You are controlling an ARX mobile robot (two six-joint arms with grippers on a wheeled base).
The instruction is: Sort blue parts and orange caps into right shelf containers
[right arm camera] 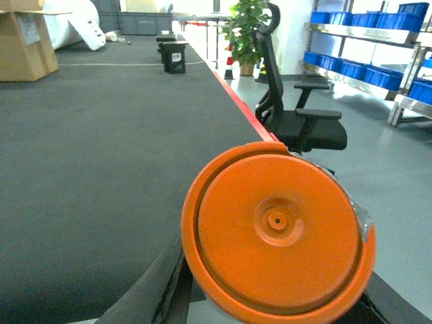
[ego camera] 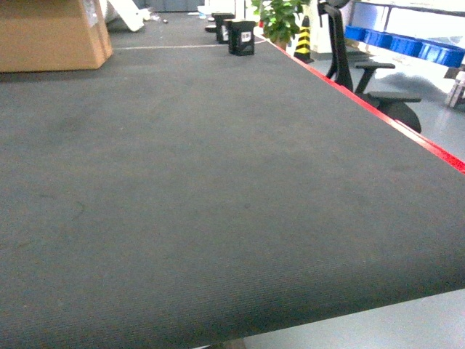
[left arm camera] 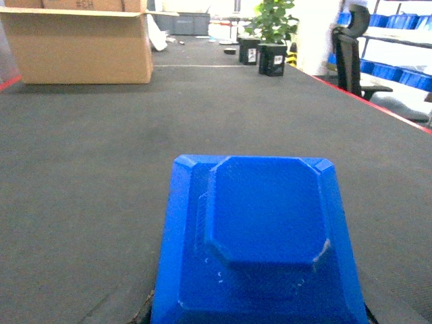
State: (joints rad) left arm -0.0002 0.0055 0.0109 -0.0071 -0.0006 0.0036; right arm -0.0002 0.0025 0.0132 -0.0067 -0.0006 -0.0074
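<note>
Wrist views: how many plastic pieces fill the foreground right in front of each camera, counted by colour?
Blue part: 1
Orange cap: 1
Total: 2

Desk (ego camera: 218,203): wide, covered in dark grey ribbed mat, red strip along its right edge.
Cardboard box (ego camera: 51,33): on the desk's far left corner.
Black boxes (ego camera: 241,36): two small ones, far end of the desk.
Potted plant (ego camera: 280,18): beyond the far right corner.
Striped cone (ego camera: 304,40): yellow and black, beside the plant.
Office chair (ego camera: 363,80): black, on the floor just right of the desk.
</note>
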